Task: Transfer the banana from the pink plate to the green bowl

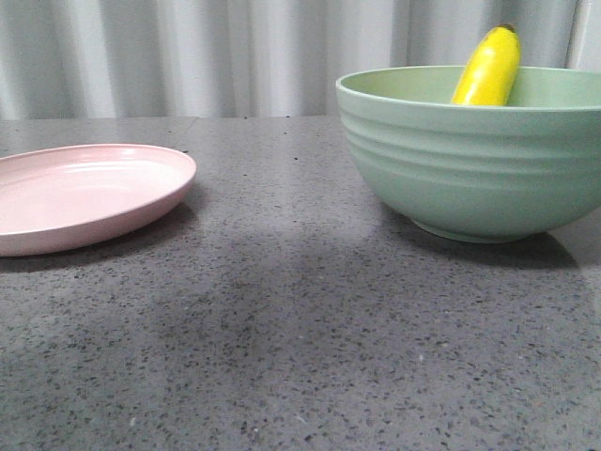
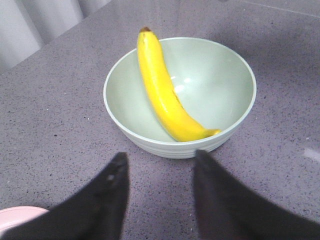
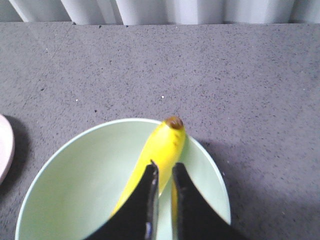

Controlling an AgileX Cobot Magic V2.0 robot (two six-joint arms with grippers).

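The banana point(image 1: 488, 66) lies in the green bowl point(image 1: 470, 169) at the right, its tip leaning above the far rim. The left wrist view shows it lying across the inside of the bowl point(image 2: 215, 85), banana point(image 2: 165, 90) untouched. The pink plate point(image 1: 84, 193) is empty at the left. My left gripper point(image 2: 160, 160) is open and empty, over the table beside the bowl. My right gripper point(image 3: 165, 166) hovers over the bowl point(image 3: 80, 190) above the banana point(image 3: 167, 145), its fingers nearly together with nothing between them. Neither gripper shows in the front view.
The grey speckled table point(image 1: 300, 329) runs back to a white pleated curtain point(image 1: 188, 56). An edge of the plate shows in the left wrist view point(image 2: 20, 215) and in the right wrist view point(image 3: 4, 145).
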